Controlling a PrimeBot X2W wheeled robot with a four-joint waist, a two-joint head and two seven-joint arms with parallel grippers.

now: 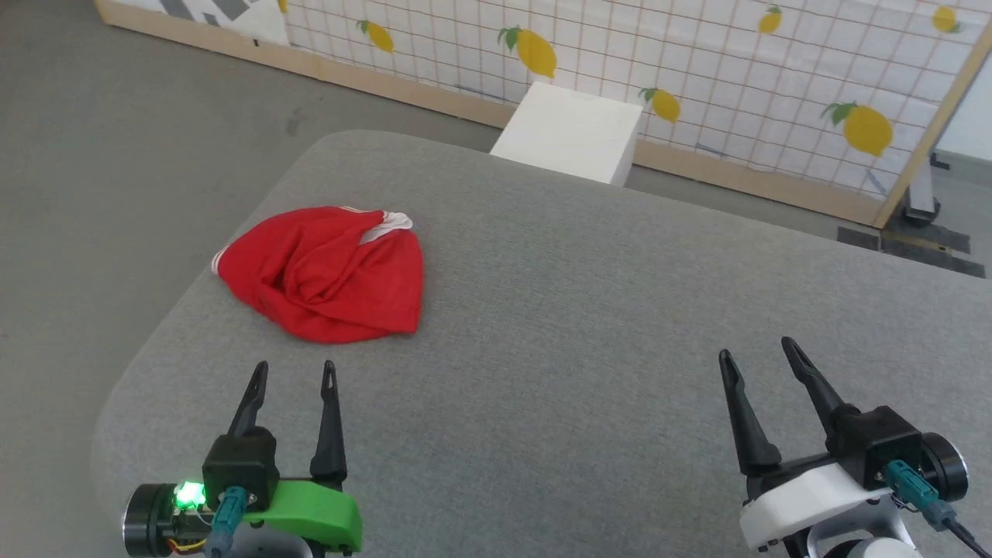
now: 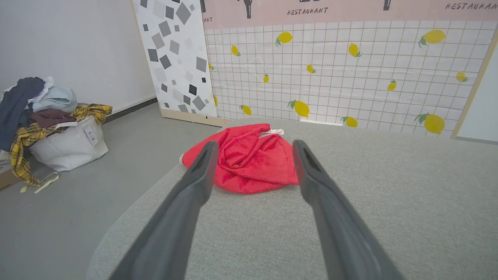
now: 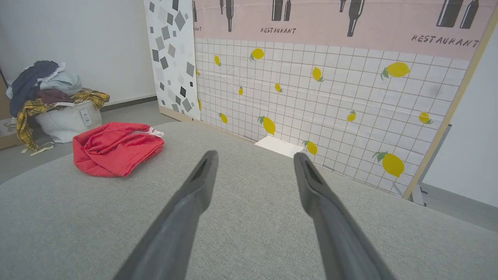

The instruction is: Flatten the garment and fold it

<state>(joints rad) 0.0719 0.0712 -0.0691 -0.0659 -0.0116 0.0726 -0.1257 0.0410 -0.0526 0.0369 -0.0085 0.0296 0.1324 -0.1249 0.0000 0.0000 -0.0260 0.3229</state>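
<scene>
The garment (image 1: 329, 273) is a bright red shirt lying crumpled in a heap on the grey table (image 1: 589, 325), near its far left edge, with a bit of white trim showing at its top. My left gripper (image 1: 294, 372) stands open just short of the heap, nothing between its fingers. In the left wrist view the garment (image 2: 249, 161) sits straight ahead between the two fingers. My right gripper (image 1: 756, 349) is open over the table's right side, far from the shirt. The right wrist view shows the garment (image 3: 114, 147) off to the left.
A white box (image 1: 573, 132) stands on the floor beyond the table's far edge, before a lemon-patterned screen (image 1: 697, 70). A white bag piled with clothes (image 2: 58, 124) sits on the floor to the left. The table's rounded left edge drops to grey floor.
</scene>
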